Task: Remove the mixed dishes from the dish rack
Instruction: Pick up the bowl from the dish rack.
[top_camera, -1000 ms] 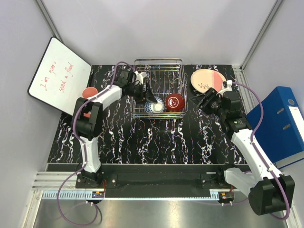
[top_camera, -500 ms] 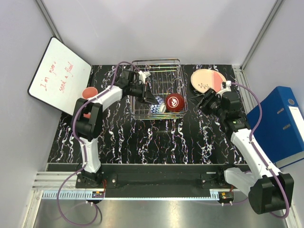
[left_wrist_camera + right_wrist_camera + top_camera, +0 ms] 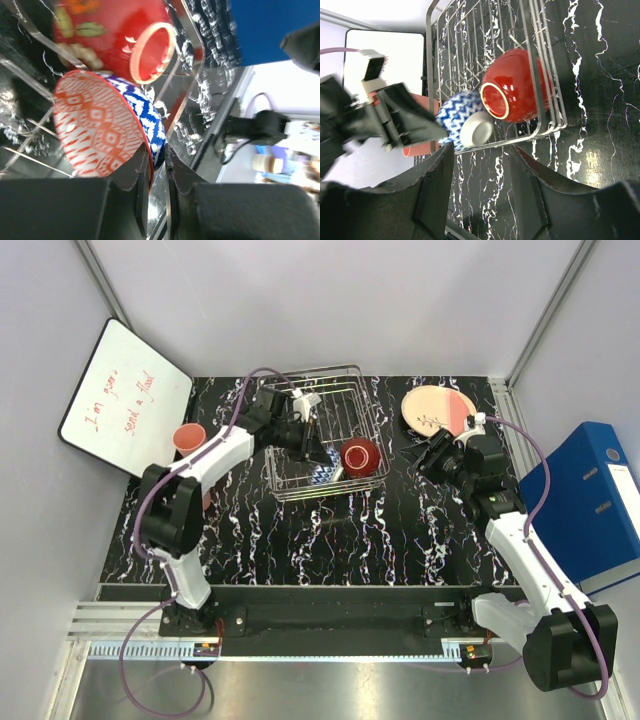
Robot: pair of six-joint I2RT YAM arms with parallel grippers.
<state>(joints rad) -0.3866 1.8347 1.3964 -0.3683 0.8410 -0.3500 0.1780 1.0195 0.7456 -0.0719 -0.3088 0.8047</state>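
I have the left end effector [image 3: 157, 187] clamped on the rim of the blue-and-white patterned bowl [image 3: 107, 125]. One finger [image 3: 125, 197] sits on the orange-patterned inside and the other on the blue outside. The bowl is tipped on its side inside the dish rack [image 3: 340, 405], at the rack's near edge, with its pale foot ring pointing towards the right arm. The glossy red bowl [image 3: 360, 457] is also in the rack, on its side just to the right of the patterned one and touching it. From the right wrist view I see its cream-rimmed foot turned towards the camera.

The rack itself sits askew on the black marbled tabletop [image 3: 300, 540], its sides not square with the table edges. From the overhead view I cannot tell whether its near edge is off the surface.

The right end effector [image 3: 480, 155] hangs over the tabletop to the right of the rack. Its fingers [image 3: 435, 200] are spread apart, with nothing between them. Just beyond it, a cream plate with a pink edge [image 3: 432, 408] lies flat on the tabletop, clear of the rack. On the left side a salmon-pink cup [image 3: 188, 437] stands on the tabletop beside the left arm, near the whiteboard [image 3: 125, 395].
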